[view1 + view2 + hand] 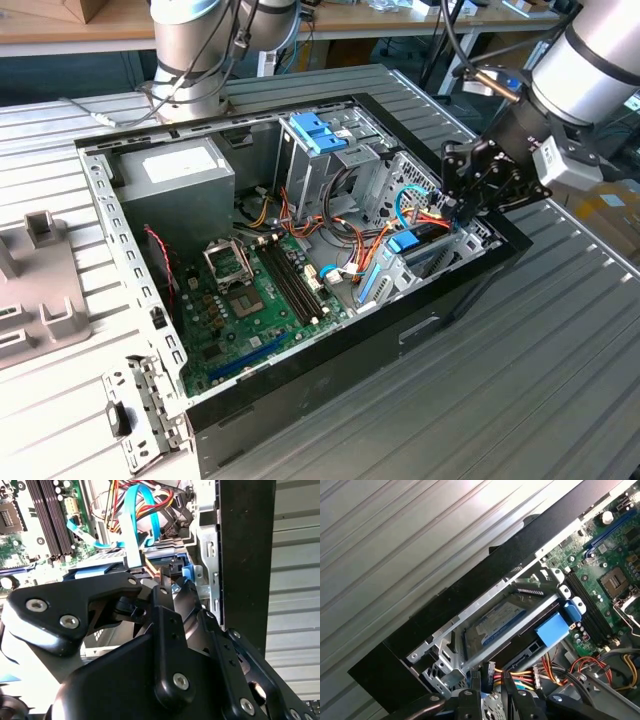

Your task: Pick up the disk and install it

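Observation:
The disk (418, 250) lies flat in the low metal bay at the case's corner on the exterior view's right. Its bright blue end tab (405, 241) points toward the motherboard. In the first wrist view the disk's labelled top (495, 622) shows between the bay's metal rails, with the blue tab (551, 630) at one end. My gripper (462, 207) hangs just above the bay's other end, close to the case's black wall. In both wrist views the gripper (169, 587) (492, 677) sits among red, orange and blue cables.
The open computer case (300, 400) lies on a ribbed metal table. Inside are the motherboard (250, 290), a grey power supply (175, 170) and a tall metal cage with a light blue latch (318, 130). A second robot base (190, 60) stands behind. A loose bracket (140, 410) lies in front.

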